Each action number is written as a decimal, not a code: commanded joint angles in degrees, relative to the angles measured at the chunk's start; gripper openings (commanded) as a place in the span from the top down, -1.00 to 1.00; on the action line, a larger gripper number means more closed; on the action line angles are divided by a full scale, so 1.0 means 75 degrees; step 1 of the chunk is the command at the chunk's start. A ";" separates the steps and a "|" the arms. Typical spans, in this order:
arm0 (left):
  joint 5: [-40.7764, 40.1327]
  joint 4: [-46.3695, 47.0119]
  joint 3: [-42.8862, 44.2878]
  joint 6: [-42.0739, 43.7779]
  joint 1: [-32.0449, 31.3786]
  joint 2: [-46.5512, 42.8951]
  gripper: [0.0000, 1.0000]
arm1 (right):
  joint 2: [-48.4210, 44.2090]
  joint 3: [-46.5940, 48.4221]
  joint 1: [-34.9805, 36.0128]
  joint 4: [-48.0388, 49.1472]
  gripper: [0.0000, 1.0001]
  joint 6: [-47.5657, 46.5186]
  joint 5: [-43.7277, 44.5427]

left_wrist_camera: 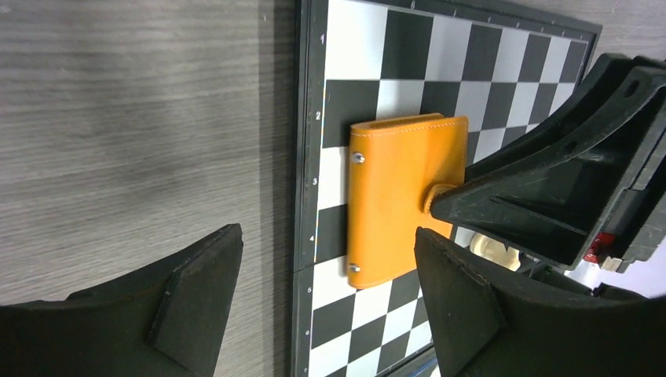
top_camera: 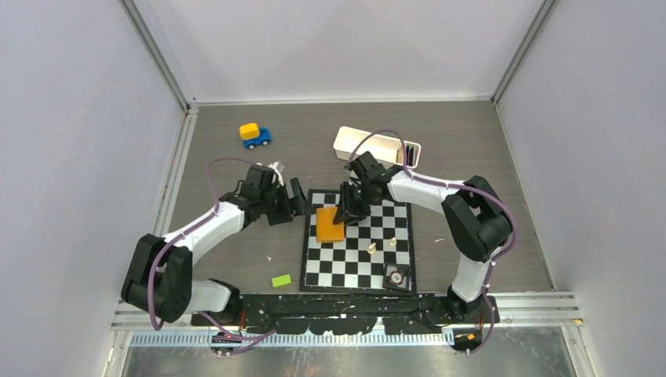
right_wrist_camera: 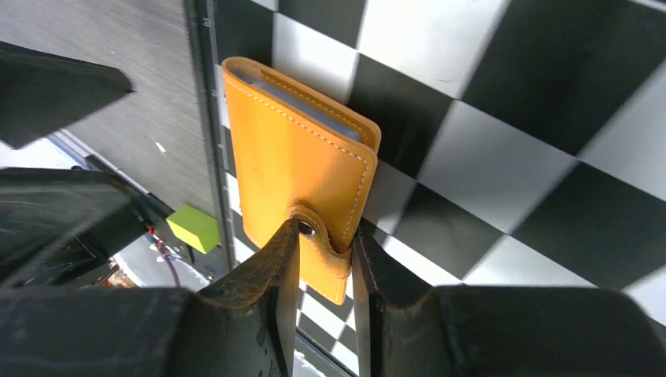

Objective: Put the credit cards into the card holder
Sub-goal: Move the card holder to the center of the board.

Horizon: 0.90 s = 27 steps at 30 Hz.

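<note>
- Right claw (right_wrist_camera: 323,236) is clamped on the snap tab of the card holder (right_wrist_camera: 290,165), folded on the chessboard (right_wrist_camera: 503,181).
- Left claw (left_wrist_camera: 328,234) hangs released beside it.
- Credit cards (right_wrist_camera: 306,106) show a pale edge inside; I judge only snapping remains.

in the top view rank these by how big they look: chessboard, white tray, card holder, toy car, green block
1. chessboard
2. white tray
3. card holder, partly covered
4. toy car
5. green block
</note>
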 commanded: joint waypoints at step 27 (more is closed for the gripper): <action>0.0154 0.1672 -0.1217 -0.1078 0.0963 0.0588 0.72 | 0.0084 0.1219 0.0670 0.0528 -0.02 0.0430 0.1342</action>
